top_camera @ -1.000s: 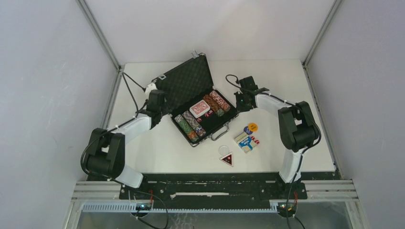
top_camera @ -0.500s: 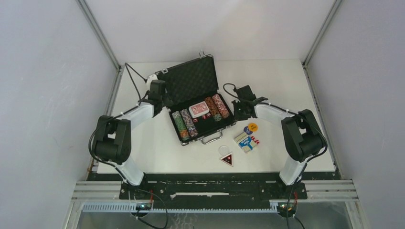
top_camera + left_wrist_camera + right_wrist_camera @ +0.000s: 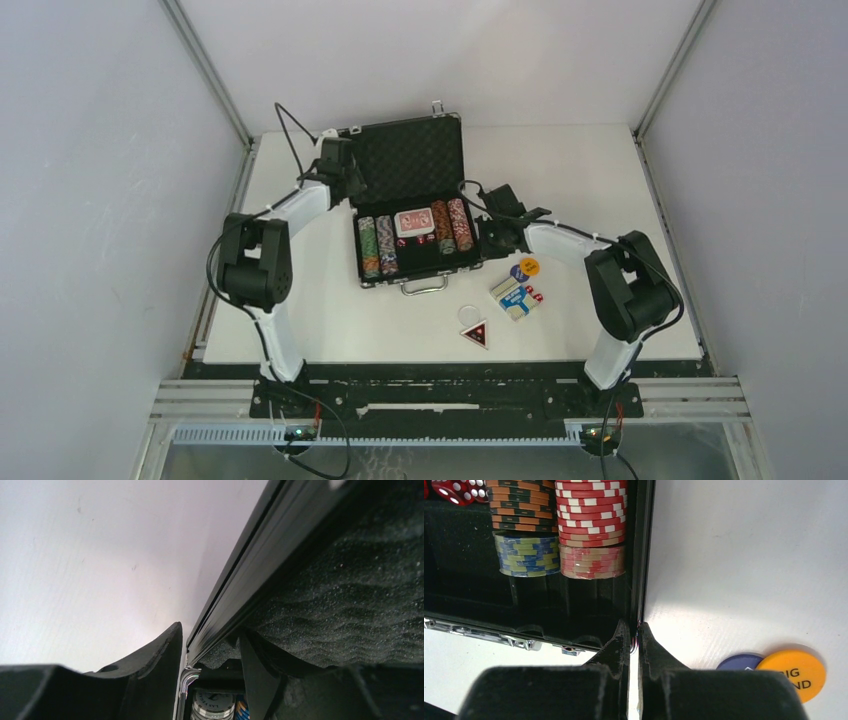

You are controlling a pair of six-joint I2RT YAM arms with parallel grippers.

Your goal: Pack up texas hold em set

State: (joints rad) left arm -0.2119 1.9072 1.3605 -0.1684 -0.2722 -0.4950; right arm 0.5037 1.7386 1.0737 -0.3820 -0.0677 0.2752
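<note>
The black briefcase (image 3: pixel 408 160) stands open in the middle of the table, lid upright at the back, handle toward me. Its base holds chip stacks (image 3: pixel 375 245) and a red card deck (image 3: pixel 414 222). My left gripper (image 3: pixel 345 180) straddles the lid's left edge; in the left wrist view (image 3: pixel 210 632) one finger is outside and one is on the foam (image 3: pixel 350 580). My right gripper (image 3: pixel 490 235) is shut on the base's right wall (image 3: pixel 639 555), next to the red chip stacks (image 3: pixel 591 525). Right of the case lie a blue card deck (image 3: pixel 512 295) and an orange token (image 3: pixel 529 266).
A blue token (image 3: pixel 739 661) touches the orange token (image 3: pixel 791 672) just right of my right fingers. Red dice (image 3: pixel 535 294) lie by the blue deck. A black and red triangular token (image 3: pixel 476 333) and a clear round piece (image 3: pixel 469 314) lie near the front.
The case has turned clockwise from a diagonal to square with the table's front edge. My left gripper swung back with the lid; my right gripper moved left and nearer.
</note>
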